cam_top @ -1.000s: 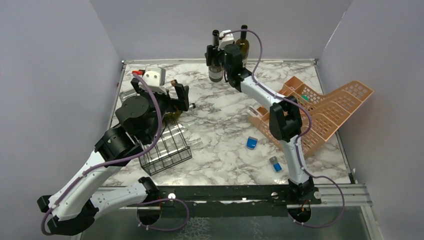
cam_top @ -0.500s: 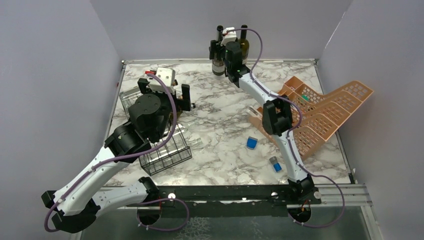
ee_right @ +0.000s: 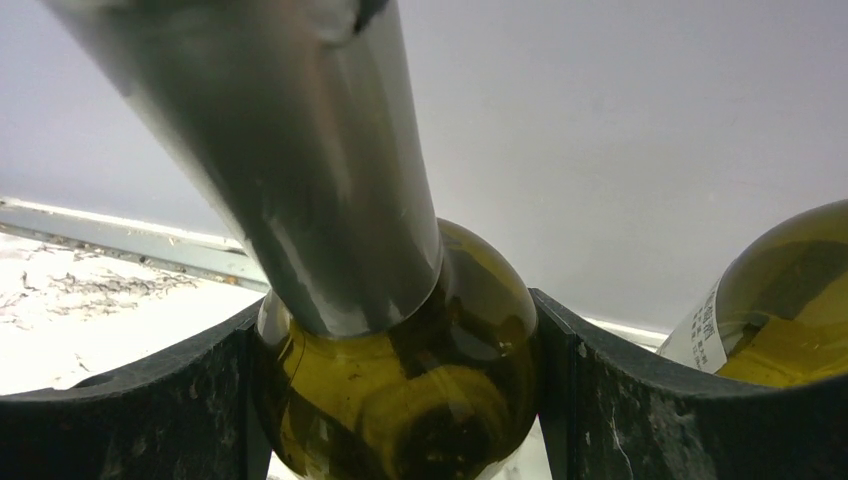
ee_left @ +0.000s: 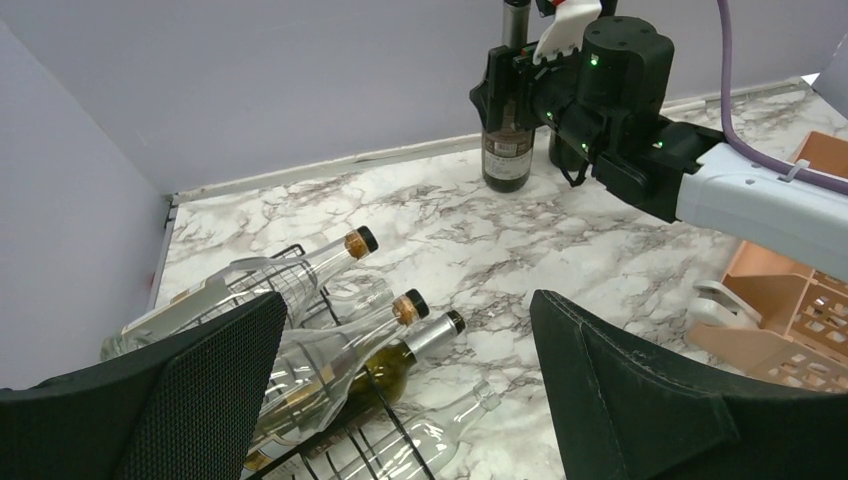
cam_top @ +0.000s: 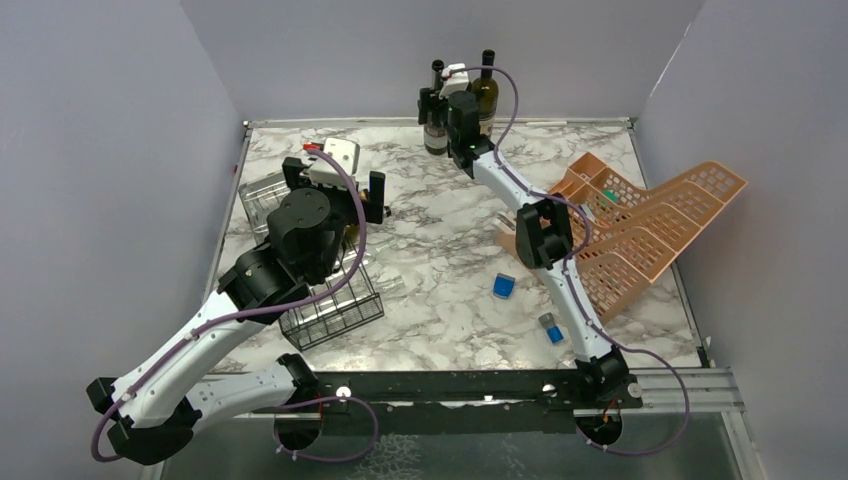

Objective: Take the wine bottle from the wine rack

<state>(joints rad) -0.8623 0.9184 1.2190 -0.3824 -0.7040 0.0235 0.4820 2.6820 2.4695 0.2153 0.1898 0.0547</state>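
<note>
The black wire wine rack (cam_top: 335, 305) stands at the left, with several bottles lying in it. In the left wrist view these are clear corked bottles (ee_left: 300, 270) and a green bottle with a silver neck (ee_left: 425, 340) over the rack's wires (ee_left: 385, 415). My left gripper (cam_top: 335, 192) (ee_left: 408, 300) is open and empty well above their necks. My right gripper (cam_top: 437, 105) (ee_left: 510, 85) is shut on an upright dark green wine bottle (cam_top: 434, 135) (ee_left: 507, 150) (ee_right: 400, 360) at the far wall. The bottle's base appears to rest on the table.
A second green bottle (cam_top: 486, 95) (ee_right: 790, 310) stands right beside the held one. An orange-pink mesh organizer (cam_top: 645, 225) lies at the right. Two small blue items (cam_top: 503, 287) (cam_top: 551, 330) lie near the right arm. Walls close in the left, back and right.
My right gripper has carried the dark bottle back toward the far wall, beside the other bottle. My left gripper has come down a little over the rack.
</note>
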